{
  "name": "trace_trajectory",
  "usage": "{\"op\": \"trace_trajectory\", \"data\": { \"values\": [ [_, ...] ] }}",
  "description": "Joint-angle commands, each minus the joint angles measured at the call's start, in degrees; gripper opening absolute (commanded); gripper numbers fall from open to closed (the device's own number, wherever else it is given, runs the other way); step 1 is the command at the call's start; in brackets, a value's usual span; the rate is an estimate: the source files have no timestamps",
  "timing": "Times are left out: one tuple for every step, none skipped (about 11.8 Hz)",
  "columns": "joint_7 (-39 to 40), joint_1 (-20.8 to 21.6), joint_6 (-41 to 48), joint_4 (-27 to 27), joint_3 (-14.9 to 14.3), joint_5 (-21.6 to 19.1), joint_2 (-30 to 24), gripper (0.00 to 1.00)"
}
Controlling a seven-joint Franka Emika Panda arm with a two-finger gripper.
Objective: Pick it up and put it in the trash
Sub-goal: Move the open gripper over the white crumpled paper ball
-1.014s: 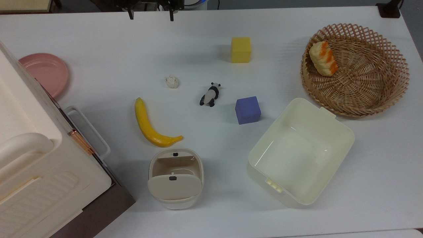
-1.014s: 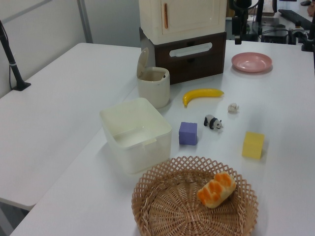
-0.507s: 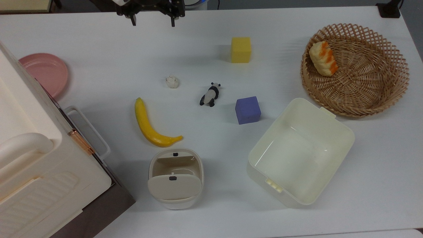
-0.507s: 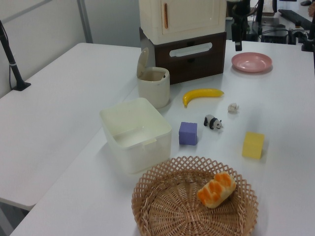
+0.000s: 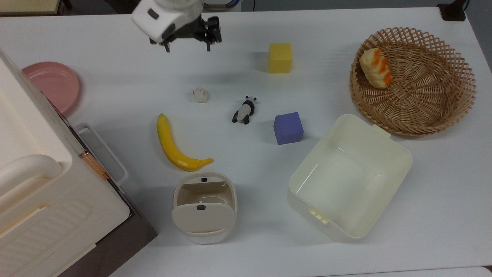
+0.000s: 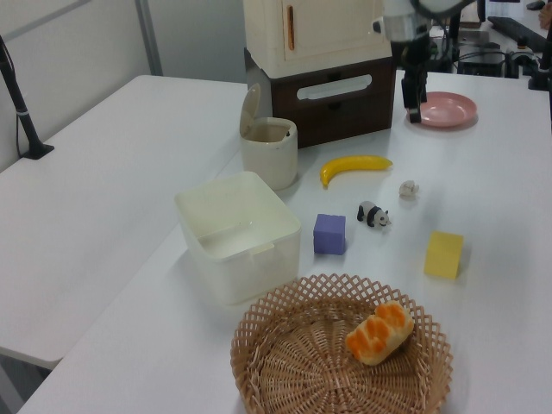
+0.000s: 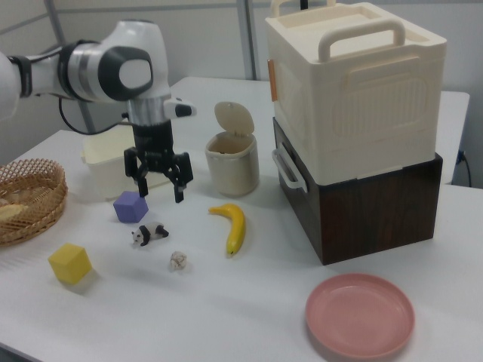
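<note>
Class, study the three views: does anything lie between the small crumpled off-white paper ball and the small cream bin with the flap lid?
Yes. The yellow banana lies on the white table between the crumpled off-white paper ball and the small cream flap-lid bin, so a low, straight carry would cross it. The open gripper has a clear way down to the ball.

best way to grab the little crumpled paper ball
Probably straight down from above, fingers closing across the middle of the paper ball. It is small, roundish and sits alone on the table, with the banana and toy panda well apart.
</note>
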State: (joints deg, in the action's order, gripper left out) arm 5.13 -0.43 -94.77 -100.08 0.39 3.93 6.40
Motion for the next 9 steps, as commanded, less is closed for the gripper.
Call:
{"op": "trace_trajectory", "data": {
  "values": [
    [-0.03, 1.75, -4.8, -4.14, 0.23, 0.64, 1.33, 0.94],
    [-0.03, 2.1, -6.11, -6.16, 0.23, 0.99, 1.86, 0.93],
    [-0.03, 2.01, -7.34, -8.0, 0.23, 2.12, 2.13, 0.93],
    [0.06, 1.93, -8.22, -9.5, 0.23, 3.09, 2.3, 0.9],
    [0.06, 1.93, -9.89, -11.08, 0.23, 3.36, 2.56, 0.9],
    [0.06, 1.84, -11.56, -11.79, 0.23, 3.63, 3.18, 0.89],
    [0.06, 1.75, -13.14, -12.15, 0.23, 4.24, 4.57, 0.88],
    [0.06, 1.58, -13.76, -12.24, 0.14, 5.64, 5.72, 0.84],
    [-0.03, 1.49, -14.55, -12.24, 0.14, 6.17, 6.43, 0.82]
  ]
}}
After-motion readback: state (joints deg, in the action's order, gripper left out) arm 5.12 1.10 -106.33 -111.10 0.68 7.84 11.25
